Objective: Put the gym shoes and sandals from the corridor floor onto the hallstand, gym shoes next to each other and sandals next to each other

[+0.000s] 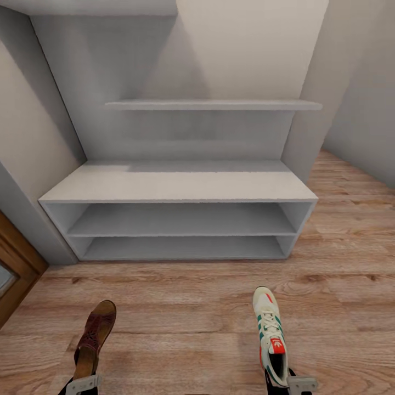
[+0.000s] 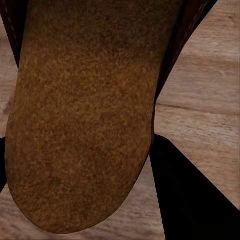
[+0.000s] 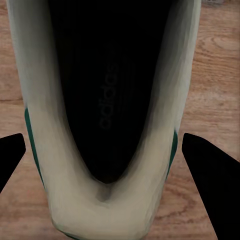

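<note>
1. Firmly, our left gripper (image 1: 82, 384) clamps the heel end of a sandal (image 1: 95, 337), its toe pointing toward the hallstand (image 1: 178, 189).
2. Our right gripper (image 1: 285, 381) grips the heel of a gym shoe (image 1: 270, 334), toe forward too.
3. We hold both above the corridor floor (image 1: 186, 323), near the rack's front; its shelves are bare.

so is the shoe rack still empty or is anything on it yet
Empty. The shoe rack has a bare top and both lower tiers look bare. The sandal and gym shoe sit in front of it, over the floor.
</note>
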Robot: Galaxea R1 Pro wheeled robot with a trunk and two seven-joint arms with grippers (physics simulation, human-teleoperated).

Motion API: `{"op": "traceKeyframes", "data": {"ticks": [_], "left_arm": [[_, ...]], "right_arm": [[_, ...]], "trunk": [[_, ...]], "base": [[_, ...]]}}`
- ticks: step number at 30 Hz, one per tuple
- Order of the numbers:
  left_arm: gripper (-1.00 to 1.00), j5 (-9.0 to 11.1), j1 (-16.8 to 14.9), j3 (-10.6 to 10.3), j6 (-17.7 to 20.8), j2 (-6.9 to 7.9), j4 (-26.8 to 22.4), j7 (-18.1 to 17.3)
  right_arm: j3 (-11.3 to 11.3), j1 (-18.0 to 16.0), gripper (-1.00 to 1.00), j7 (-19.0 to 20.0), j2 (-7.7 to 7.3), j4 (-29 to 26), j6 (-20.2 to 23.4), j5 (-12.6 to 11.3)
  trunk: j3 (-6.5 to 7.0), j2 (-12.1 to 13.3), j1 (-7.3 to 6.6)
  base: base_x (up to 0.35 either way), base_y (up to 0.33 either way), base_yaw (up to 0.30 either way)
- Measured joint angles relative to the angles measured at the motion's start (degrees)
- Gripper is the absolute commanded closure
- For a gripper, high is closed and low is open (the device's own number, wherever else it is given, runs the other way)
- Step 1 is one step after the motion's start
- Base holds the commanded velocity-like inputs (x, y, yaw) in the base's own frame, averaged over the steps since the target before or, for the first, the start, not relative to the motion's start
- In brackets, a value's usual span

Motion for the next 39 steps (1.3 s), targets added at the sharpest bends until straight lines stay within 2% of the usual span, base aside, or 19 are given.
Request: {"op": "traceKeyframes", "data": {"ticks": [9,13,15,16,18,21,23,26,29,32,34,35,39], "left_arm": [[1.0,0.0,-0.1,-0.2,0.8,0.06,-0.2,-0.1],[1.0,0.1,-0.8,-0.2,3.2,0.07,-0.6,-0.1],[1.0,0.1,-1.3,-0.3,6.7,-0.03,-1.4,-0.1],[1.0,0.1,-2.3,-0.3,9.9,-0.04,-2.5,-0.1],[1.0,0.0,-3.8,-0.3,13.7,-0.08,-4.0,0.0],[1.0,-0.1,-7.6,-0.3,23.8,0.17,-7.1,0.1],[1.0,-0.1,-10.1,-0.4,29.1,0.4,-8.6,0.1],[1.0,-0.3,-13.7,-0.4,34.7,0.61,-10.2,0.0],[1.0,-1.4,-18.0,-0.4,39.5,0.85,-10.9,0.1],[1.0,-4.2,-22.1,-0.5,43.6,1.08,-11.1,0.7],[1.0,-6.6,-24.8,-0.5,46.0,1.12,-11.2,2.9],[1.0,-7.4,-25.6,-0.4,46.6,1.08,-11.5,4.2],[1.0,-8.7,-26.8,-0.2,47.8,0.77,-13.5,7.3]], "right_arm": [[-0.3,0.0,1.0,-0.3,-0.08,-0.3,0.0,-0.1],[-1.0,0.0,1.0,-0.4,-1.1,-0.3,0.0,-0.3],[-2.3,0.0,1.0,-0.2,-2.28,-0.3,-0.1,-0.5],[-3.1,0.0,1.0,-0.2,-3.1,-0.3,0.0,-0.3],[-4.8,0.0,1.0,-0.1,-4.0,-0.3,0.0,-0.4],[-9.2,0.0,1.0,0.0,-5.86,-0.2,0.0,-0.4],[-11.7,0.0,1.0,0.0,-6.45,-0.1,0.0,-0.3],[-14.3,0.0,1.0,0.1,-6.97,-0.2,0.0,-0.4],[-15.8,0.0,1.0,0.0,-7.83,-0.1,0.1,-0.3],[-16.2,0.0,1.0,0.0,-8.34,0.0,0.1,-0.2],[-16.3,0.0,1.0,0.0,-8.47,0.1,0.2,-0.2],[-16.2,0.0,1.0,0.0,-8.42,0.2,0.2,-0.1],[-16.2,0.0,1.0,0.1,-8.07,0.3,0.2,0.0]], "trunk": [[0.0,0.0,0.0],[0.0,0.0,0.0],[0.0,0.0,0.0],[0.01,0.0,0.0],[0.01,0.0,0.0],[0.01,0.0,0.0],[0.0,0.0,0.0],[0.01,0.0,0.0],[0.01,0.0,-0.01],[0.01,0.0,0.0],[0.01,0.0,0.0],[0.01,0.0,0.0],[0.0,0.0,0.0]], "base": [[0.0,0.0,0.0],[0.0,0.0,0.0],[0.0,0.0,0.0],[0.0,0.0,0.0],[0.0,0.0,0.0],[0.0,0.0,0.0],[0.0,0.0,0.0],[0.0,0.0,0.0],[0.0,0.0,0.0],[0.0,0.0,0.0],[0.0,0.0,0.0],[0.0,0.0,0.0],[0.031,0.0,0.0]]}}
